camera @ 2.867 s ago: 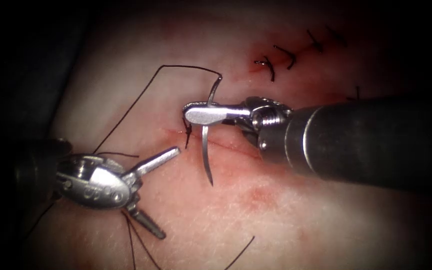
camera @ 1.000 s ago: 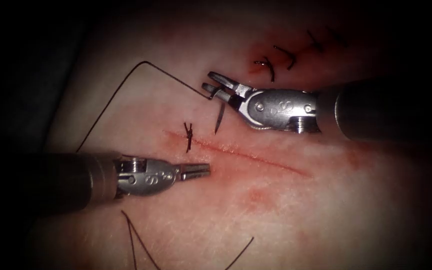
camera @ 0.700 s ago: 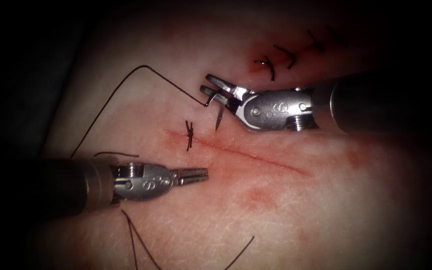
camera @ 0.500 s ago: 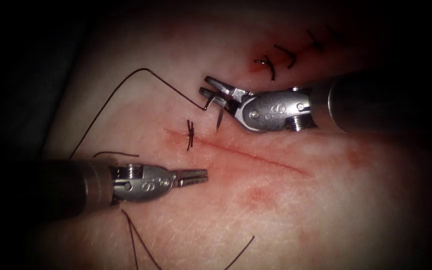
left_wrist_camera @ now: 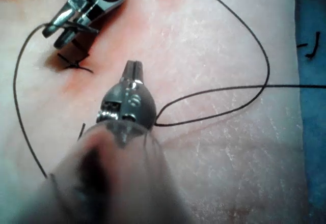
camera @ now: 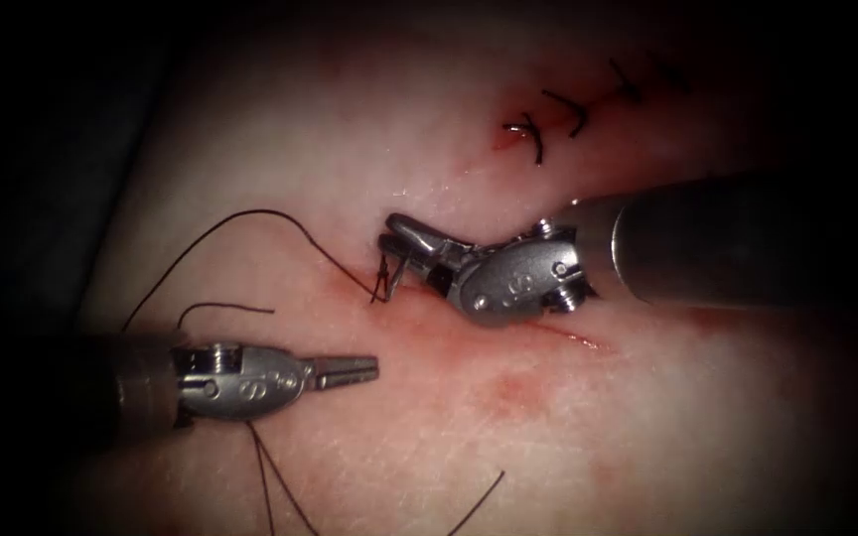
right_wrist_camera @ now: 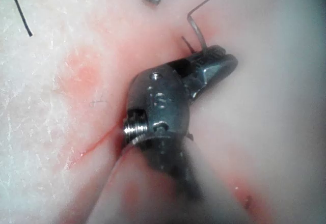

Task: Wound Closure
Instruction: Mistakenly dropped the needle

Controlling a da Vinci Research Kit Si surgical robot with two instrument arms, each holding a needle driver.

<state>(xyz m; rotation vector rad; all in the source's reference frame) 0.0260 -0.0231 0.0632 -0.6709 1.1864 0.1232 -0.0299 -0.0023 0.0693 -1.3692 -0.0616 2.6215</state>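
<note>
The right claw is pinching the needle near its thread end beside the cut, while the left claw is hovering pressed together, empty.

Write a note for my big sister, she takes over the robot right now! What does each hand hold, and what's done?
Right hand: shut on the needle near its thread end, down at the cut by the tied stitch. The needle's tip is hidden, so I cannot tell if it is in the tissue.
Left hand: shut, holding nothing, below the cut's left end.
Thread loops left from the needle; loose thread ends lie lower down.
Done: one stitch at the cut's left end; another closed cut with stitches further up.
Left: the rest of the cut, rightward, is open.
</note>
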